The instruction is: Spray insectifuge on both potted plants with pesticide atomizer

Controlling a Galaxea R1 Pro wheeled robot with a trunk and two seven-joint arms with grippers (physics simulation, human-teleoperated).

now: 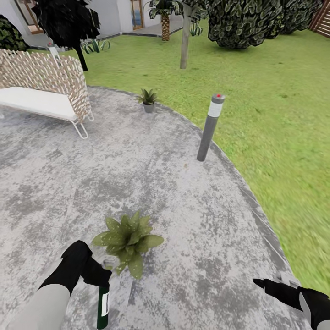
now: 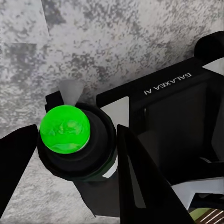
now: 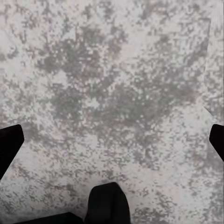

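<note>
grey stone patio (image 1: 160, 183) ringed by lawn. left end effector (image 1: 101, 277) grips the pesticide atomizer (image 1: 103, 306), nozzle just short of the near potted plant (image 1: 127, 240); spraying seems underway. far potted plant (image 1: 147, 99), well beyond, comes next. right end effector (image 1: 268, 285) spread wide, empty.

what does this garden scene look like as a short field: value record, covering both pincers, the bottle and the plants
left pincer: shut on the pesticide atomizer, bottle hanging down over the patio
right pincer: open, holding nothing, over bare patio stone
near potted plant: on the patio just ahead of the left pincer, pale specks on its leaves
far potted plant: in a grey pot at the patio's far edge
bollard lamp: upright at the patio rim by the lawn
wicker chair: far left on the patio
</note>
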